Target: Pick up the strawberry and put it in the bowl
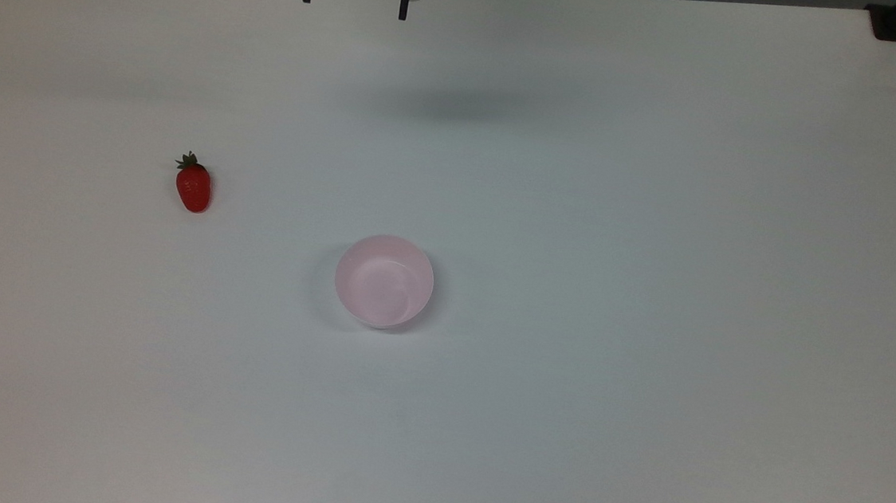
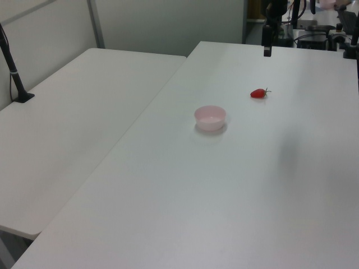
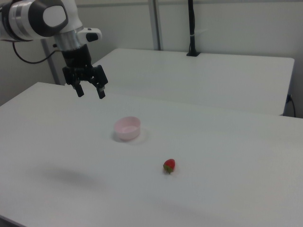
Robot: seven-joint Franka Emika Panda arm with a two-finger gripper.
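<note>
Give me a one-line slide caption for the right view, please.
Robot arm's open gripper hangs above a white table, with a pink bowl and a strawberry lying apart below.

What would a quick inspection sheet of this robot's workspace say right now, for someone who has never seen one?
Surface: white table, plain and bare around the items.
Job's things: strawberry lying on the table, apart from the pink bowl; the bowl holds nothing.
Clutter: nothing seen.
Grippers: gripper open, hanging in the air above the table, away from both items, holding nothing.
Cables: dark cable looping from the arm; another running down the black post.
Surroundings: second white table alongside, pale walls behind.
</note>
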